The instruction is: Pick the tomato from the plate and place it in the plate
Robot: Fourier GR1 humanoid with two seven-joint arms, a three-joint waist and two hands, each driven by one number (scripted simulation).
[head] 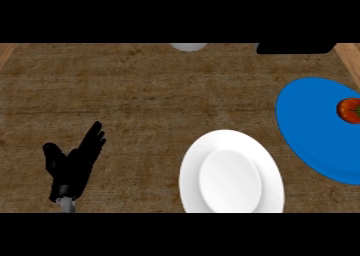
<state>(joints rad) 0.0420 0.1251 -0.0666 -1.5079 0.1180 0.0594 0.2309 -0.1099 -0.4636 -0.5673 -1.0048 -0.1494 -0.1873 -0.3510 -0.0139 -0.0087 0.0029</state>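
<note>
Nearest the viewer, a round white ceramic plate point(231, 172) lies on the brown wood-grained table top point(139, 95), its lower rim cut by the view's edge and its face bare. Left of it, well apart, the robot's left hand point(74, 162) rests open near the lower edge, black fingers straight and pointing up, holding nothing. Only a tiny black tip of the right hand shows at the right edge of the view. To the upper right, a round blue plate point(312, 130) runs off the right edge; on its far right part sits the small red tomato with a green stalk point(353, 110), upright and partly cropped. The two plates lie close but apart.

With the tomato on the blue plate and the white plate bare, the scene fits a transfer from blue to white; equally, the blue plate may be the goal already reached. Should a grasp be needed, it is best made from above, fingers curled round the fruit's widest girth, since a round tomato rolls readily.
</note>
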